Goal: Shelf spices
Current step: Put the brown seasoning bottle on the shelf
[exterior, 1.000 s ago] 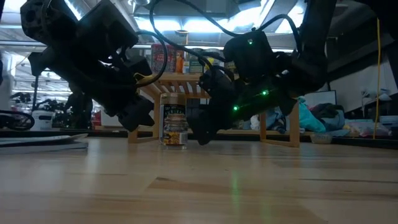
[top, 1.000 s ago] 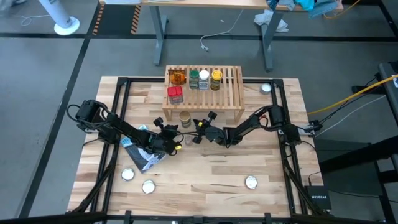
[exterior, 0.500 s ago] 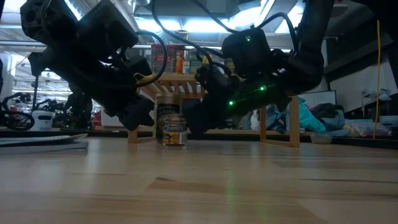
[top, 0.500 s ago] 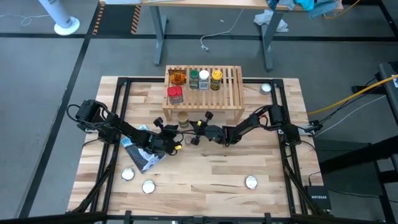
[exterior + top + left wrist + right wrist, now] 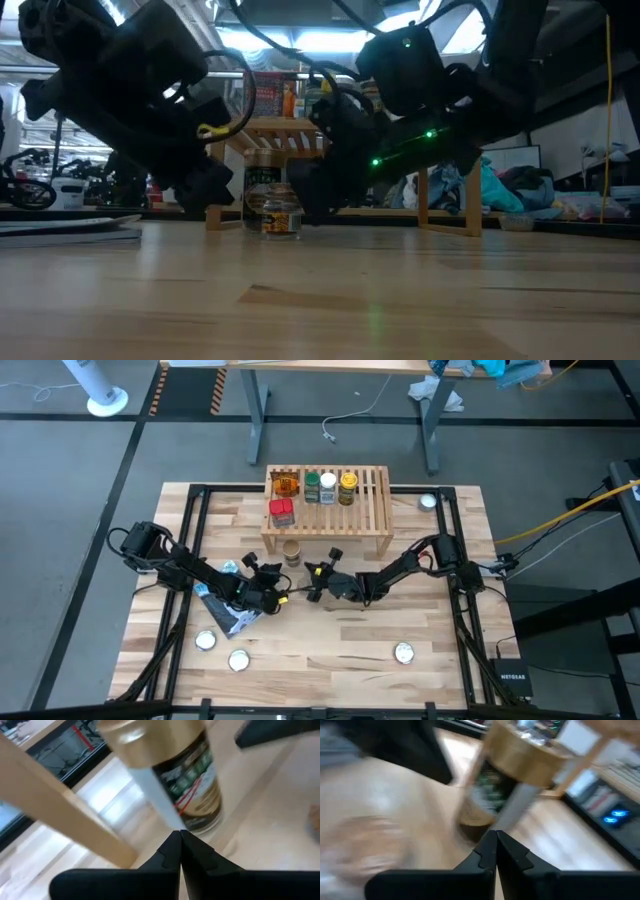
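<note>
Tan-lid jar point(image 5: 292, 550): stands upright on the bench point(image 5: 330, 635) at the shelf's front edge, just in front of it; no claw holds it.
Shelf point(image 5: 370, 510): light-wood rack at the far middle of the bench, carrying an orange packet point(image 5: 286, 484), a green-lid jar point(image 5: 312, 487), a white-lid jar point(image 5: 328, 488), a yellow-lid jar point(image 5: 347, 487) and a red tin point(image 5: 281, 512).
Left claw point(image 5: 283, 600): fingers pressed shut, empty, low over the bench near the jar on its near-left.
Right claw point(image 5: 312, 596): fingers shut, empty, just right of the left claw; the two tips are apart, with a clear gap between them.
Open room: bare wood across the near middle and right of the bench; the shelf's right end is free.
Edges: silver discs point(image 5: 238, 659) near the front edge; a blue-and-white pouch point(image 5: 232, 616) under the left arm.
Change: a second ago both claws flanked the jar; they have drawn back toward the bench's near side, and the jar now sits slightly further left.
</note>
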Motion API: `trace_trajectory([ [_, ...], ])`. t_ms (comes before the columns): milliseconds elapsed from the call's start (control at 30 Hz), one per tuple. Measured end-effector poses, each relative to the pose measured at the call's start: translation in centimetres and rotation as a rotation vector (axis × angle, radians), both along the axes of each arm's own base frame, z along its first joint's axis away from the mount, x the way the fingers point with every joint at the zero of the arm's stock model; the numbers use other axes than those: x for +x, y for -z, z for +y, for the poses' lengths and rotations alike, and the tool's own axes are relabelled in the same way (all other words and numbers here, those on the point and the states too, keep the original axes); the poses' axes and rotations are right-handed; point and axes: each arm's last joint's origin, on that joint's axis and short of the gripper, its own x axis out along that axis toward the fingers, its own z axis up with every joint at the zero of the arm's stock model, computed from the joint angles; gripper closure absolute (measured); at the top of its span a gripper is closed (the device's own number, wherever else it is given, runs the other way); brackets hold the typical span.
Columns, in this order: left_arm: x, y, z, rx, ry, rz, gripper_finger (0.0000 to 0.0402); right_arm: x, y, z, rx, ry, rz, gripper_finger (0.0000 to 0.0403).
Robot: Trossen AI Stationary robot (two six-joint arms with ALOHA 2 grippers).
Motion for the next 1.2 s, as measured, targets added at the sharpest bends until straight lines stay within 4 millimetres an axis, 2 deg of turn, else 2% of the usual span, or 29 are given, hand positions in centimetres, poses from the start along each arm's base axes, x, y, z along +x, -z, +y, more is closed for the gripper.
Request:
trace_trajectory([
  [133,-0.5,0.2,0.0,0.004,-0.029,0.01,0.0401,0.1,-0.1,-0.7,-0.002,0.015,-0.006,0.0391],
  [400,-0.5,0.2,0.0,0.004,-0.033,0.005,0.0401,0.2,-0.1,-3.2,0.009,0.048,-0.006,0.0391],
  [600,-0.5,0.2,0.0,0.003,-0.033,0.004,0.0401,0.2,-0.1,-4.2,0.042,0.049,-0.024,0.0391],
  [733,-0.5,0.2,0.0,0.003,-0.033,0.003,0.0401,0.6,0.2,-4.0,0.066,0.028,-0.047,0.0391],
  [900,-0.5,0.2,0.0,0.0,-0.034,-0.004,0.0401,2.1,1.1,-3.5,0.106,-0.041,-0.06,0.0391],
  [1100,-0.7,0.3,-0.1,0.004,-0.036,0.01,0.0401,3.6,1.7,-1.1,0.11,-0.075,-0.074,0.0391],
  [1200,-0.5,0.2,-0.4,-0.006,-0.024,-0.014,0.0401,3.8,1.5,0.5,0.124,-0.149,-0.076,0.0391],
])
